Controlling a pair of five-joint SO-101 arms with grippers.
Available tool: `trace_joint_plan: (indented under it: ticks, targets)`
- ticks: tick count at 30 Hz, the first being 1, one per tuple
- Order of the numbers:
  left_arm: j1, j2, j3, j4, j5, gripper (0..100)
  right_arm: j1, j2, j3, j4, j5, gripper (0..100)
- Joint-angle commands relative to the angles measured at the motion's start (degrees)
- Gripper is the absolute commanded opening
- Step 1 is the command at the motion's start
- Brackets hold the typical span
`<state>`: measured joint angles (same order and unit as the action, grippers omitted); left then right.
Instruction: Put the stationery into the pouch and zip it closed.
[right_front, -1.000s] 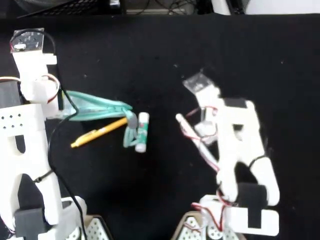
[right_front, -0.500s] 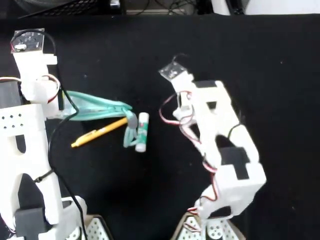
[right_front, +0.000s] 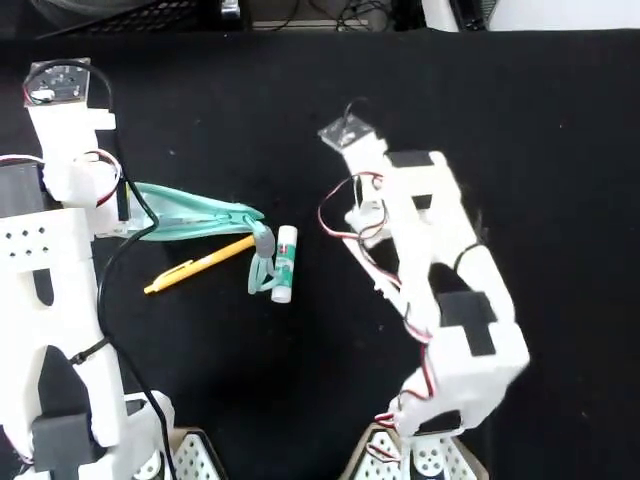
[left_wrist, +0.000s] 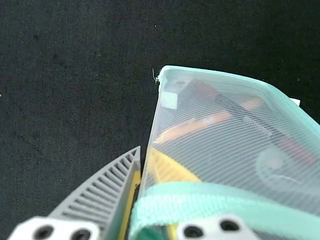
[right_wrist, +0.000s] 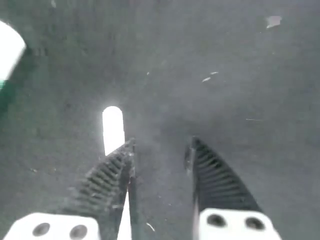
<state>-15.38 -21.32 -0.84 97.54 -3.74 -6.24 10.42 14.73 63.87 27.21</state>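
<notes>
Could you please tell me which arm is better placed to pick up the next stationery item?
Right, probably. The left gripper is shut on the pouch, while the right gripper is open and empty above the table, with the glue stick and yellow pencil lying beside the pouch.

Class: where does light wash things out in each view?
High view: the white arms glare against the black table; right wrist view: a white rod glows beside the right tool; left wrist view: the pouch shows its contents through.
</notes>
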Motion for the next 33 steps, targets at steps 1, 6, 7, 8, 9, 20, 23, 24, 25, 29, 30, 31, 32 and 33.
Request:
trace_joint_plan:
  ticks: [1,6,7,8,9,20,23,24,25,29,30,31,32,33]
  targets:
    - [-1.10,-0.53,-0.40,-0.53,-0.26,3,-4.31,-7.96,3.03,-0.26,-1.05,16.6]
    - [-1.10,-0.53,-0.31,-0.53,-0.26,3,-7.82,-8.22,9.54,-7.21,-1.14,16.8]
    - [-1.10,-0.53,-0.22,-0.44,-0.26,3,-7.65,-7.34,9.89,-8.35,-1.14,16.8]
    - [-1.10,-0.53,-0.22,-0.44,-0.26,3,-7.47,-6.29,9.80,-8.62,-1.14,16.8]
    - [-1.10,-0.53,-0.22,-0.44,-0.26,3,-7.12,-4.97,9.71,-8.79,-1.14,16.8]
    - [-1.10,-0.53,-0.31,-0.53,-0.26,3,-6.68,7.78,1.71,-4.84,3.69,3.8]
    - [-1.10,-0.53,-0.31,-0.44,-0.26,3,-6.68,4.35,2.24,-4.40,3.69,1.2]
    - [-1.10,-0.53,-0.31,-0.44,-0.26,3,-6.42,2.33,2.86,-4.40,3.69,1.1]
    - [-1.10,-0.53,-0.31,-0.44,-0.26,3,-5.71,-0.31,3.47,-4.40,3.69,1.2]
    - [-1.10,-0.53,-0.31,-0.26,-0.09,3,-2.90,-14.37,6.02,-4.40,3.69,1.1]
    - [-1.10,-0.53,-0.31,-0.26,-0.09,3,-2.29,-18.42,6.73,-4.40,3.69,1.1]
    - [-1.10,-0.53,-0.31,-0.26,-0.09,3,-1.76,-22.64,7.60,-4.40,3.69,1.1]
    - [-1.10,-0.53,-0.31,-0.26,-0.09,3,-1.41,-26.77,8.48,-4.40,3.60,1.1]
    - [-1.10,-0.53,-0.31,-0.26,0.00,3,-1.41,-31.16,9.36,-4.40,3.60,1.2]
